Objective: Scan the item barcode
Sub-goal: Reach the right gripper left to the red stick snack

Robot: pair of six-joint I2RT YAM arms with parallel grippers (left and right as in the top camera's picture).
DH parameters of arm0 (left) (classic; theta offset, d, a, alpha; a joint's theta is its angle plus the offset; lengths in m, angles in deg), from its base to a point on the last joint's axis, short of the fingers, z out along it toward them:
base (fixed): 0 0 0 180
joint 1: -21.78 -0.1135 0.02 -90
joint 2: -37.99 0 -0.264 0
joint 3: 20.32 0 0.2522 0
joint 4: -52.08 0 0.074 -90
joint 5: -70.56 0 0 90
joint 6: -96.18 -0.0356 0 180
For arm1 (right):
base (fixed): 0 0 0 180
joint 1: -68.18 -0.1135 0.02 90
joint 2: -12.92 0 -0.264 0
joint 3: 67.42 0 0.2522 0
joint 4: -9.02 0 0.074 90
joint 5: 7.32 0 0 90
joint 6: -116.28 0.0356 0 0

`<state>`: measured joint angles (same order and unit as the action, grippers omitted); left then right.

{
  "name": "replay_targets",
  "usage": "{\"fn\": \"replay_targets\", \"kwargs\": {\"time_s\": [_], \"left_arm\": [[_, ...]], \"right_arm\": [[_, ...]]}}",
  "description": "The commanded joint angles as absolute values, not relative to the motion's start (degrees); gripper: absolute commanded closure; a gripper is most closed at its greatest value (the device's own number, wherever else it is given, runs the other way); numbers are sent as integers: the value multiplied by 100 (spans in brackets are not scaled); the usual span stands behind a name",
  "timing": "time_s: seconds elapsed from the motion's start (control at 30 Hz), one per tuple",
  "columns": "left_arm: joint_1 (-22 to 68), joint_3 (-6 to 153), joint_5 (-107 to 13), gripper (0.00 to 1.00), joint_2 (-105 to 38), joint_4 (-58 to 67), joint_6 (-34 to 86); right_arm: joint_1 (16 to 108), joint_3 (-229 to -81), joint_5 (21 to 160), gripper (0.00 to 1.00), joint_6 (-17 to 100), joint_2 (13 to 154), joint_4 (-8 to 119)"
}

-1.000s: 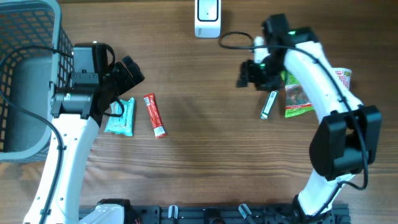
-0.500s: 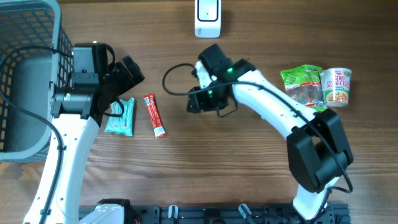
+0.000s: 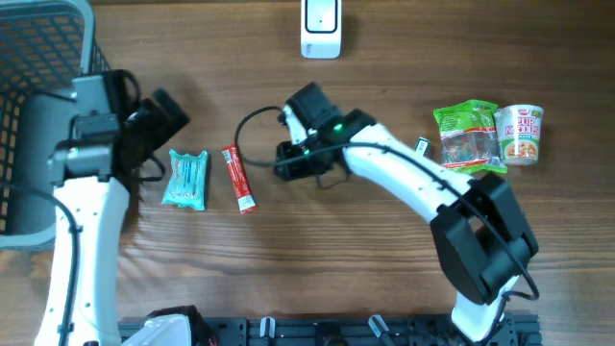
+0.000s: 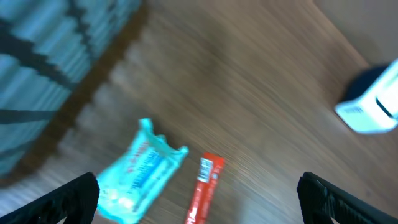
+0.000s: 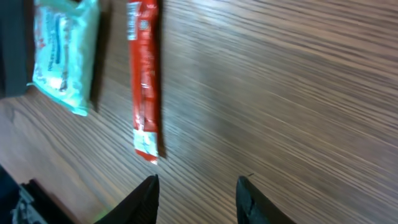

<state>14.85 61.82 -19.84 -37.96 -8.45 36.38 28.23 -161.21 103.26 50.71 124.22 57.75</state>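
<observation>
A red stick pack (image 3: 238,178) (image 5: 143,81) lies flat on the wood beside a teal packet (image 3: 184,179) (image 5: 62,56). My right gripper (image 3: 286,163) (image 5: 198,182) hovers just right of the red stick, open to a moderate gap with nothing between its fingers (image 5: 147,198). At the far left my left gripper (image 3: 168,111) (image 4: 199,183) is wide open and empty above the teal packet (image 4: 140,171) and red stick (image 4: 202,193). The white scanner (image 3: 320,29) (image 4: 373,106) stands at the table's far edge. No barcode is readable in the blurred wrist views.
A grey mesh basket (image 3: 48,58) fills the left edge. At the right lie a green snack bag (image 3: 466,135), a noodle cup (image 3: 522,133) and a small dark stick (image 3: 421,146). A black cable (image 3: 252,125) loops behind the right wrist.
The right arm swung from the green bag at the right across to the red stick, and its jaws narrowed. The left arm pulled back left toward the basket.
</observation>
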Motion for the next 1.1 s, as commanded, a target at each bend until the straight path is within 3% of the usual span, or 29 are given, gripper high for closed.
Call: {"fn": "replay_targets", "kwargs": {"time_s": [0.0,0.2,0.53,1.07], "left_arm": [[1235,6241,-1975,0,-3745,-913,3710],[1214,6241,-1980,0,-3750,-910,3710],[1216,6241,-2010,0,-3752,-913,3712],[1347,6239,-2306,0,-3756,-948,3712]], "right_arm": [[2345,-16058,9436,63,5047,12317,5506],[1709,-15883,8706,71,5049,12335,4902],[1278,-14770,8553,61,5324,12387,2914],[1162,-14748,8389,54,4874,13043,2221]]}}
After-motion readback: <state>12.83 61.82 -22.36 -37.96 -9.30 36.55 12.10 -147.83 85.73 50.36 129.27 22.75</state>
